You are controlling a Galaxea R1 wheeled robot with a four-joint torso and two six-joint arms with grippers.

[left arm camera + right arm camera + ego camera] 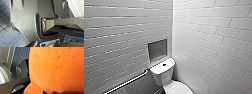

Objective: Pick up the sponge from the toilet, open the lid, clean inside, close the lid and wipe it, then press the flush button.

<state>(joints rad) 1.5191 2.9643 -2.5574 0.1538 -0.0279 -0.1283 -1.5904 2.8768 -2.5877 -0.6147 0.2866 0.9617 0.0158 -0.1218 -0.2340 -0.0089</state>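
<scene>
Sponge [56,69] looms at right wrist camera: orange, pitted, aloft over blue tiled floor [21,54]. Right gripper pinching sponge, grip itself hidden behind it. Toilet [162,72] in far corner, white tiled walls [214,37] both sides. Lid [178,88] down, near end cut off. Dark button [164,64] on tank top. Grab bar [129,82] on left wall. Left gripper: jaw state cannot tell.

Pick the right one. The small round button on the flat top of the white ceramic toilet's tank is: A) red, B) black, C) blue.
B: the small round button on the flat tank top of the white ceramic toilet shows black against the white.
</scene>
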